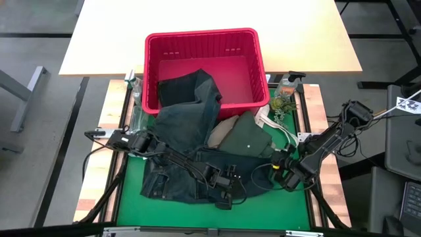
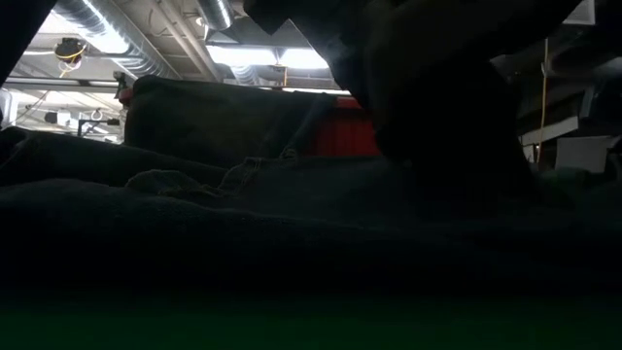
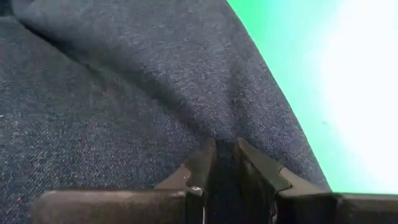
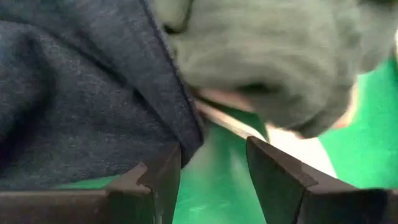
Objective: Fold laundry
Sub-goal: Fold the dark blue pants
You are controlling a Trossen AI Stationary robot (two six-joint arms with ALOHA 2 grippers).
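Denim like these jeans [image 1: 187,141] is heavy and stiff, I judge; they drape from the red basket [image 1: 204,46] onto the green mat [image 1: 128,187], and I'd take them at a hem or the waistband, where the cloth is thick. My left gripper [image 3: 225,163] has its fingers narrowed on a pinched fold of denim near the front edge. My right gripper [image 4: 214,171] stands wide, holding nothing, beside the denim edge and the olive-green shirt [image 1: 248,139].
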